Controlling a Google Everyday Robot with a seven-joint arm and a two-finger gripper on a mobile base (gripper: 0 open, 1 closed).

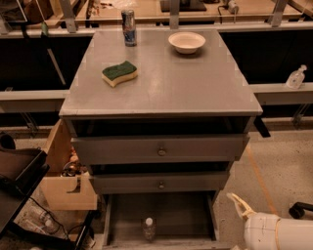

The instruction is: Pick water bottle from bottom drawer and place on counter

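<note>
The water bottle, clear with a white cap, stands upright near the front middle of the open bottom drawer. The grey counter above it carries a green-and-yellow sponge, a white bowl and a blue-silver can. My gripper shows as a cream tip on the white arm at the bottom right. It is low, to the right of the drawer and well apart from the bottle.
Two closed grey drawers with round knobs sit above the open one. A tan box and a black cart stand left of the cabinet. A pump-top dispenser sits on the right ledge. A tan workbench runs behind.
</note>
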